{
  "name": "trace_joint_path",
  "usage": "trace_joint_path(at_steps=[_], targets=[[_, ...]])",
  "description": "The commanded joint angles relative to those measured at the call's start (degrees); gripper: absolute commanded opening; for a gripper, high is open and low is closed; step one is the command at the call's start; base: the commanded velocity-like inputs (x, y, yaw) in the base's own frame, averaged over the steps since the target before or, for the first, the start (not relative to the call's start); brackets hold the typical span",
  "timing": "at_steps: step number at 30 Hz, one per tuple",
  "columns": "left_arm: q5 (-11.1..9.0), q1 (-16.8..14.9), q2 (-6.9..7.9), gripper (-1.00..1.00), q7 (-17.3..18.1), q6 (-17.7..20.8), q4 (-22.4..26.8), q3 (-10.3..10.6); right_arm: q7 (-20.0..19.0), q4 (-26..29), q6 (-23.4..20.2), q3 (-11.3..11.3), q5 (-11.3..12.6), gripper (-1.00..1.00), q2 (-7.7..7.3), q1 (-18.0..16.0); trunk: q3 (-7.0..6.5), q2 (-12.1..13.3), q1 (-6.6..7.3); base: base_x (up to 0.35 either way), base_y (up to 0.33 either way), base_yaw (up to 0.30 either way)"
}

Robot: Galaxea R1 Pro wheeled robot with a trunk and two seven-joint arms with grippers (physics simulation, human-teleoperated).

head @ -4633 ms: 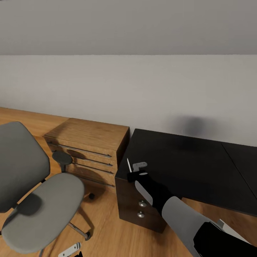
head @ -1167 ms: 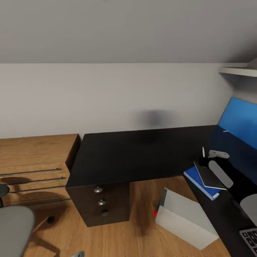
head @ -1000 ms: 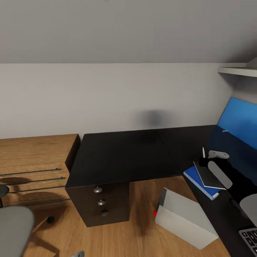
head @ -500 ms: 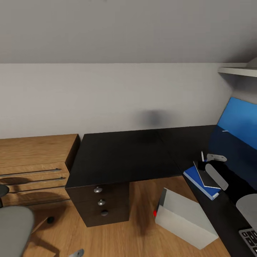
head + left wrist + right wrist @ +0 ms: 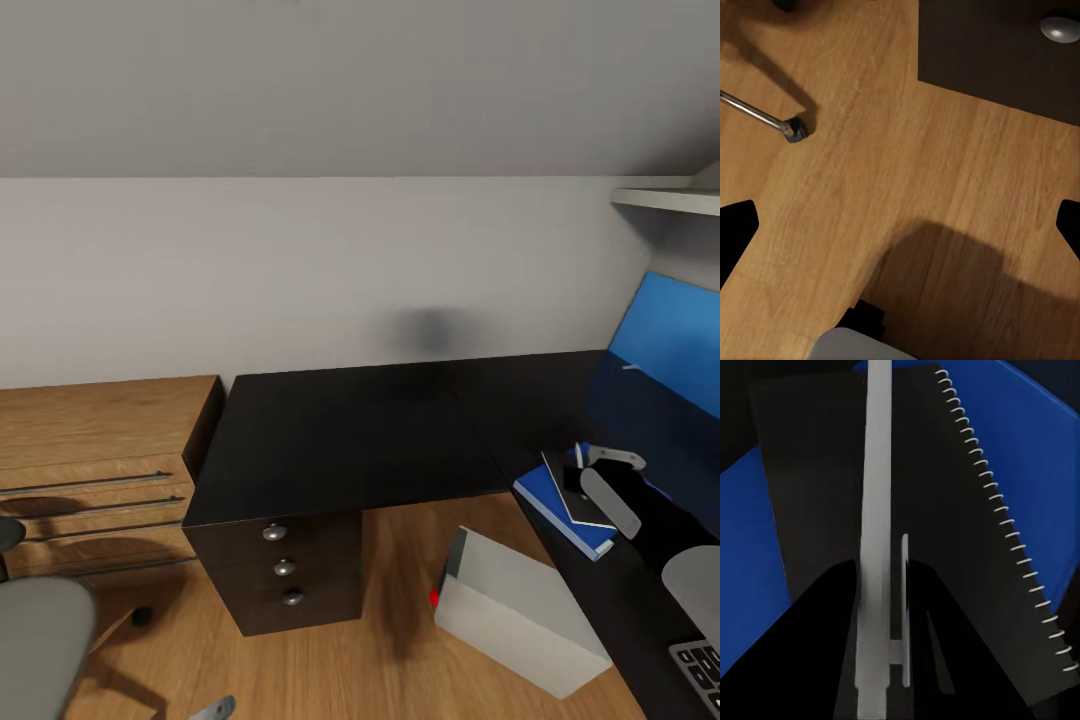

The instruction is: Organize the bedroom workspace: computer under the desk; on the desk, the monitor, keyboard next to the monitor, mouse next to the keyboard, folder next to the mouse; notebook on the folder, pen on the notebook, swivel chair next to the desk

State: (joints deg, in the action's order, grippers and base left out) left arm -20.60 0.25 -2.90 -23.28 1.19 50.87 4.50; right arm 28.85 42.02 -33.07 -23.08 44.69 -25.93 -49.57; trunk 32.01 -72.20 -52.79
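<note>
since a moment ago the right gripper (image 5: 578, 466) has dropped lower, bringing the white pen (image 5: 876, 547) down over the notebook (image 5: 570, 490). its fingers are pinched narrow on that slim pen, just above the black cover with its wire spiral. the notebook lies on the blue folder (image 5: 548, 505) on the matte black desk (image 5: 350, 440). left gripper fingers (image 5: 736, 236) spread wide over the wooden plank floor (image 5: 907, 172). a grey computer (image 5: 520, 610) sits under the desk.

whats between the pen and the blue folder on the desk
The dark spiral-bound notebook. In the right wrist view the white pen, held in the right gripper, lies over it, and the blue folder shows around its edges underneath.
</note>
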Motion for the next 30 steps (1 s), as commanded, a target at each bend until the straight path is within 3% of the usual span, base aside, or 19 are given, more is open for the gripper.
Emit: trace_joint_path(at_steps=[1,15,16,20,30], targets=[[-0.41,0.02,0.01,1.0,-0.37,0.13,0.18,0.16,0.56,-0.19,-0.07,-0.43,0.58,-1.0,-0.09,-0.08,0.05,-0.04,-0.01,0.0,0.0,0.0],[-0.41,0.02,0.0,1.0,-0.37,0.13,0.23,0.17,0.48,-1.8,-0.07,-0.45,-0.67,-1.0,-0.1,-0.09,0.05,-0.04,-0.01,0.0,0.0,0.0],[-0.41,0.02,0.0,1.0,-0.37,0.13,0.22,0.16,0.48,-1.87,-0.07,-0.46,-0.79,1.0,-0.09,-0.09,0.05,-0.04,-0.01,0.0,0.0,0.0],[-0.41,0.02,0.05,1.0,-0.37,0.13,0.22,0.16,0.48,-1.86,-0.07,-0.46,-0.97,1.0,-0.09,-0.09,0.05,-0.04,-0.01,0.0,0.0,0.0],[-0.41,0.02,0.0,1.0,-0.4,0.13,0.2,0.16,0.42,-1.62,-0.02,-0.47,-1.02,1.0,-0.09,-0.09,-1.75,3.97,2.19,0.0,0.0,0.0]])
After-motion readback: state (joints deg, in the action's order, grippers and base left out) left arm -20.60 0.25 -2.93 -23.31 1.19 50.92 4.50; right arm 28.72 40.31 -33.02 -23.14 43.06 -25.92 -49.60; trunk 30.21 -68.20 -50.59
